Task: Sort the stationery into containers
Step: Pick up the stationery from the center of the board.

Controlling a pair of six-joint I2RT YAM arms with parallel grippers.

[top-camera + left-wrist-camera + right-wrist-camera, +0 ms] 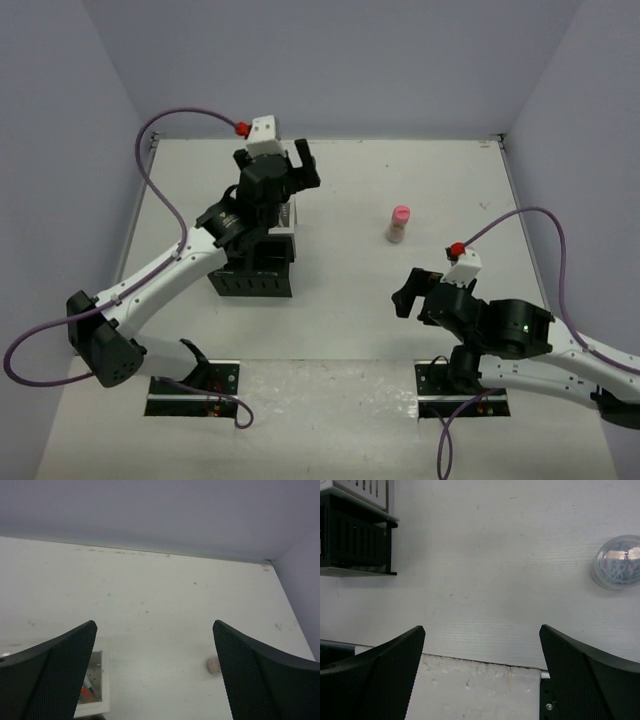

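Black-and-white mesh desk organiser stands left of centre on the white table, beneath the left arm. An orange item shows in its white compartment. Left gripper and right gripper hang with fingers spread wide, holding nothing. Pink-capped small bottle stands upright, well right of the organiser. Round clear tub of paper clips sits apart from the right gripper.

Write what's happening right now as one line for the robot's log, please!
left gripper: open, empty, over organiser | right gripper: open, empty | pink-capped bottle: upright on table | round tub: on table
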